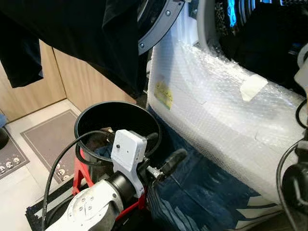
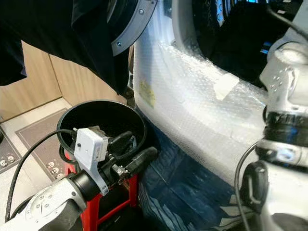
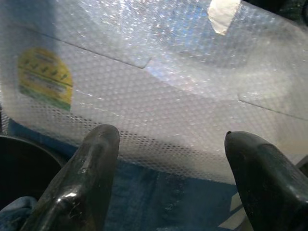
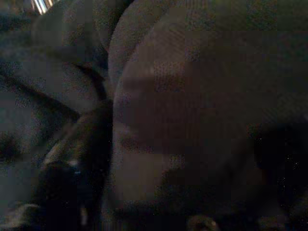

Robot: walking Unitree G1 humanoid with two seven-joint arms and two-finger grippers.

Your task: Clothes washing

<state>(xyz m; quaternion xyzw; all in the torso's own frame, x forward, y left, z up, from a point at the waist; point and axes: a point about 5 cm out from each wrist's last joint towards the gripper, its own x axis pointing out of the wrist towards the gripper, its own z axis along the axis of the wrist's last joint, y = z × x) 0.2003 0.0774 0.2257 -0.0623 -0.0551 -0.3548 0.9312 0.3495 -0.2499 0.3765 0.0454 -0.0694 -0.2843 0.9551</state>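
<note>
Two grippers are at work here, one waiting and one reaching. At about 9 o'clock in the head views, a dark garment [image 1: 72,38] hangs down over the open washer door [image 1: 156,24], likely draped there on its way between bucket and drum. Below it, near 7 o'clock, a black laundry bucket [image 1: 86,118] sits on a red stand [image 1: 79,175], raised probably so its contents are easy to reach; a scrap of blue cloth [image 3: 14,211] lies at its bottom. The left gripper [image 3: 168,163] hovers over the bucket's rim with its fingers apart and nothing between them, pointed at the washing machine [image 1: 216,110], whose white front is wrapped in bubble wrap [image 3: 159,96], seemingly as protection, with a yellow label [image 1: 163,94] beneath the film. Blue sheeting [image 1: 202,192] covers the floor at 6 o'clock. At 2 o'clock the right arm [image 2: 284,96] extends into the dark drum opening [image 2: 231,43]; the right wrist view shows dim folds of dark clothing [image 4: 159,96] pressed close, and whether that gripper is closed on them cannot be told.
</note>
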